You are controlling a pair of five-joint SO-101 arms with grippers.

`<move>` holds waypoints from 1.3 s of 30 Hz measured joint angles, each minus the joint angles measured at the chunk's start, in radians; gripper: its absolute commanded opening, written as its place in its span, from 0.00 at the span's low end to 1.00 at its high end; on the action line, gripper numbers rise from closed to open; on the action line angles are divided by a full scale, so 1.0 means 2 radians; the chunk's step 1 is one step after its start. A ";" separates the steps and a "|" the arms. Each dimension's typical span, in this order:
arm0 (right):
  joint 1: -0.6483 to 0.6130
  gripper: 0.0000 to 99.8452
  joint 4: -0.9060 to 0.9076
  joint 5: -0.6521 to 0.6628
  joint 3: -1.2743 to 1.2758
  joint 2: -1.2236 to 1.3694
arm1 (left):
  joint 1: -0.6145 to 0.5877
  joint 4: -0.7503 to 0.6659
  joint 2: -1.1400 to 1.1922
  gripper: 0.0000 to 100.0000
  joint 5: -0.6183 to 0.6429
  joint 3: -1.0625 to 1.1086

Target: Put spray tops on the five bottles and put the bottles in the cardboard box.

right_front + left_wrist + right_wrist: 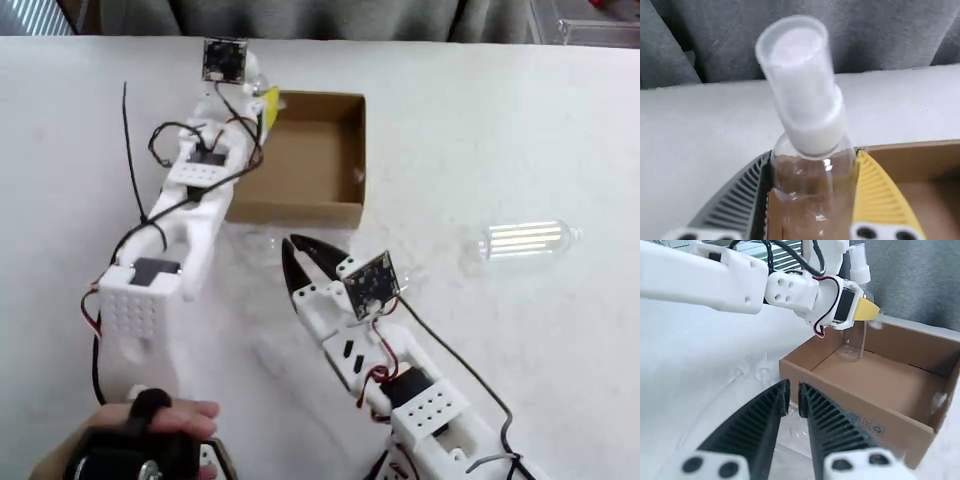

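My left gripper (812, 167) is shut on a clear bottle (810, 195) with a white spray top (800, 85) under a clear cap. It holds the bottle upright over the far left corner of the cardboard box (300, 210). The right wrist view shows that bottle (854, 342) standing just inside the box (865, 400), gripped by the yellow finger (866, 310). My right gripper (295, 245) sits low on the table in front of the box, black fingers (765, 415) a narrow gap apart with nothing between them. Another clear bottle (525, 240) lies on its side to the right.
Faint clear bottles (760, 372) lie on the table by the box's front left corner, close to my right gripper (793, 387). A person's hand (150, 425) holds a controller at the near left edge. Grey cloth hangs behind the table.
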 measured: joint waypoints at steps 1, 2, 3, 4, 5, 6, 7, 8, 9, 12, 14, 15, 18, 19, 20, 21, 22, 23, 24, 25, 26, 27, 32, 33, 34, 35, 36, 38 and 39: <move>0.000 0.02 0.000 0.000 0.000 0.000 | 0.000 -0.002 0.007 0.02 0.000 -0.006; 0.000 0.02 0.000 0.000 0.000 0.000 | 0.000 -0.002 0.012 0.02 0.000 -0.012; 0.000 0.02 0.000 0.000 0.000 0.000 | 0.000 -0.002 0.016 0.02 0.000 -0.017; 0.000 0.02 0.000 0.000 0.000 0.000 | 0.000 -0.002 0.018 0.02 0.000 -0.018; 0.000 0.02 0.000 0.000 0.000 0.000 | 0.000 -0.002 0.018 0.02 0.000 -0.018; 0.000 0.02 0.000 0.000 0.000 0.000 | 0.000 -0.002 0.018 0.02 0.000 -0.018; 0.000 0.02 0.000 0.000 0.000 0.000 | 0.000 -0.002 0.018 0.02 0.000 -0.018; 0.000 0.02 0.000 0.000 -0.001 0.000 | 0.000 -0.002 0.018 0.02 0.000 -0.018; 0.000 0.02 0.000 0.000 -0.001 0.000 | 0.000 -0.002 0.018 0.02 0.000 -0.018; 0.000 0.02 0.000 0.000 -0.001 0.000 | 0.000 -0.002 0.018 0.03 -0.001 -0.018; 0.000 0.02 0.000 0.000 -0.001 0.000 | 0.000 -0.002 0.018 0.05 -0.001 -0.018; 0.000 0.02 0.000 0.000 -0.001 0.000 | 0.000 -0.002 0.018 0.08 -0.001 -0.018; 0.000 0.02 0.000 0.000 -0.001 0.000 | 0.000 -0.002 0.018 0.18 -0.001 -0.018; 0.000 0.02 0.000 0.000 -0.001 0.000 | 0.000 -0.002 0.018 0.21 -0.001 -0.018; 0.000 0.02 0.000 0.000 -0.001 0.000 | 0.000 0.000 0.018 0.22 0.000 -0.018; 0.000 0.02 0.000 0.000 -0.001 0.000 | -0.002 0.003 0.018 0.23 0.006 -0.019; 0.000 0.02 0.000 0.000 -0.001 0.000 | -0.003 0.008 0.018 0.24 0.014 -0.019; 0.000 0.02 0.000 0.000 -0.001 0.000 | -0.004 0.012 0.018 0.23 0.020 -0.019; 0.000 0.02 0.000 0.000 -0.001 0.000 | -0.004 0.015 0.018 0.24 0.022 -0.021; 0.000 0.02 0.000 0.000 -0.001 0.000 | -0.004 0.017 0.018 0.24 0.025 -0.025; 0.000 0.02 0.000 0.000 -0.001 0.000 | -0.004 0.018 0.017 0.24 0.027 -0.025; 0.000 0.02 0.000 0.000 -0.001 0.000 | -0.004 0.021 0.014 0.24 0.028 -0.024; 0.000 0.02 0.000 0.000 -0.001 0.000 | -0.003 0.024 -0.020 0.24 0.031 0.014; 0.000 0.02 0.000 0.000 -0.001 0.000 | -0.003 0.024 -0.028 0.24 0.031 0.023; 0.000 0.02 0.000 0.000 -0.001 0.000 | -0.003 0.024 -0.034 0.24 0.031 0.028; 0.000 0.02 0.000 0.000 -0.001 0.000 | -0.003 0.024 -0.039 0.24 0.031 0.034; 0.000 0.02 0.000 0.000 -0.001 0.000 | -0.003 0.024 -0.042 0.24 0.031 0.035; 0.000 0.02 0.000 0.000 -0.001 0.000 | -0.003 0.024 -0.047 0.24 0.031 0.038; 0.000 0.02 0.000 0.000 -0.001 0.000 | -0.003 0.024 -0.047 0.24 0.031 0.038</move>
